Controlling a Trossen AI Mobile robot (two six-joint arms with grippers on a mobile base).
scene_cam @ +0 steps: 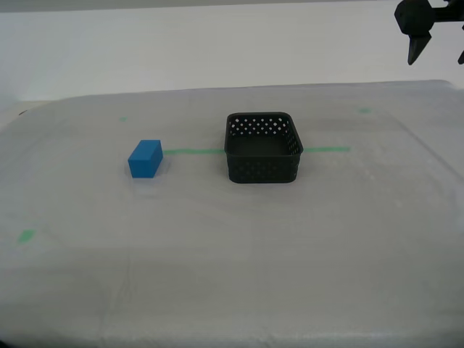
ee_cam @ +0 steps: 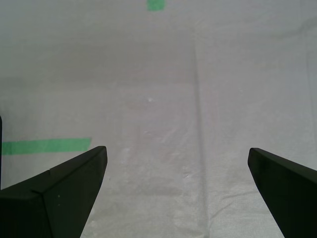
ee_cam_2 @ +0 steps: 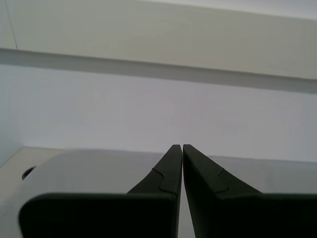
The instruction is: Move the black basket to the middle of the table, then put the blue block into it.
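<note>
The black basket (scene_cam: 262, 169) stands upright and empty near the middle of the table (scene_cam: 232, 268), on the green tape line (scene_cam: 192, 151). The blue block (scene_cam: 145, 159) lies on the cloth to the exterior view's left of the basket, apart from it. My first gripper (ee_cam: 177, 158) is open and empty, high above the cloth; it shows at the exterior view's top right (scene_cam: 437, 61), far from both objects. My second gripper (ee_cam_2: 182, 147) is shut and empty, facing a pale wall. It does not show in the exterior view.
The tape line's end (ee_cam: 47, 146) and a small green tape bit (ee_cam: 155, 4) show in the first wrist view. More green bits lie on the cloth (scene_cam: 26, 235) (scene_cam: 365, 110). A white wall stands behind the table.
</note>
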